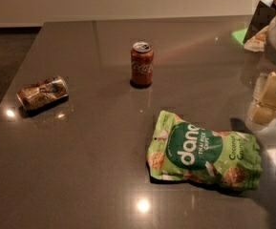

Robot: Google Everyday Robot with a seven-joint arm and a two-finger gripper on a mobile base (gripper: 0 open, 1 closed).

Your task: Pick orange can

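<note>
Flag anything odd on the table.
The orange can lies on its side near the left edge of the table, while the cola can stands upright. The chip bag lies flat; nothing is spilled. The gripper is at the right edge, apart from all three.

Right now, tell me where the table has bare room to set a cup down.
Largest bare patch: near-left table, in front of the orange can, left of the green snack bag. Another lies between orange can and red cola can. Crowded at the right edge, where the gripper hangs beyond the bag.
</note>
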